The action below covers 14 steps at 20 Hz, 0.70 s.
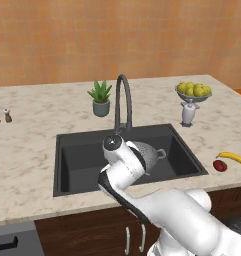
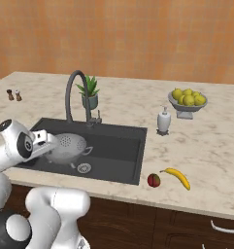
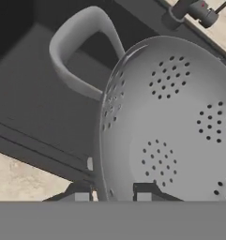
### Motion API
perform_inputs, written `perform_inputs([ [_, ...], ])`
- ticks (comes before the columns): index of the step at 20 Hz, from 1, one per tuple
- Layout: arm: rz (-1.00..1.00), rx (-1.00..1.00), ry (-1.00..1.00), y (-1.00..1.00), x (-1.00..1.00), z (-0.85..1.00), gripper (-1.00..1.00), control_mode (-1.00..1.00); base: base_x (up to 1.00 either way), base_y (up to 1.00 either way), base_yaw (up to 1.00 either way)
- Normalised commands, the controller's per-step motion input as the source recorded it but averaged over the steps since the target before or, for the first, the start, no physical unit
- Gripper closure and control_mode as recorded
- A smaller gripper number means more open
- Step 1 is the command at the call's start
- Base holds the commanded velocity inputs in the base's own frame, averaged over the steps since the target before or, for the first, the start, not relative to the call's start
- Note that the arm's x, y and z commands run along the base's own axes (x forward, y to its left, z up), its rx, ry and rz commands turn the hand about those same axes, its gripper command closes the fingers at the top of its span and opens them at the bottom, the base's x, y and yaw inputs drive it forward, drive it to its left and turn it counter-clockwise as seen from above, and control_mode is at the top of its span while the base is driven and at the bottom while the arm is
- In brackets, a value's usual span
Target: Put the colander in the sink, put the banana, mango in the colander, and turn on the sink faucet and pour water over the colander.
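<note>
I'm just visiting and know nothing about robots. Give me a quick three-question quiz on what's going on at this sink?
1. True or false: the banana already lies in the colander.
2. What is between the gripper's open fingers? A) the faucet B) the colander's rim C) the mango
3. Which fruit lies nearer the sink?

Key: 1 false, it lies on the counter. 2 B. 3 the mango.

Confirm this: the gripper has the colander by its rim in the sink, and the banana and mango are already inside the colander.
Not quite. The colander is in the sink, but the gripper's fingers are open around its rim, and the banana and mango lie on the counter right of the sink, as the right base view shows.
</note>
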Motion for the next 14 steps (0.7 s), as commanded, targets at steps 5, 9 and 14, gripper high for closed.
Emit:
perform_inputs([
  [5, -0.14, -0.07, 0.01, 0.03, 0.76, -0.17, 1.00, -1.00, 0.00, 0.00, 0.00],
  [9, -0.06, -0.03, 0.02, 0.00, 0.71, -0.27, 1.00, -1.00, 0.00, 0.00, 0.00],
  [14, -0.02, -0.04, 0.00, -0.03, 0.27, -0.67, 1.00, -1.00, 0.00, 0.00, 0.00],
])
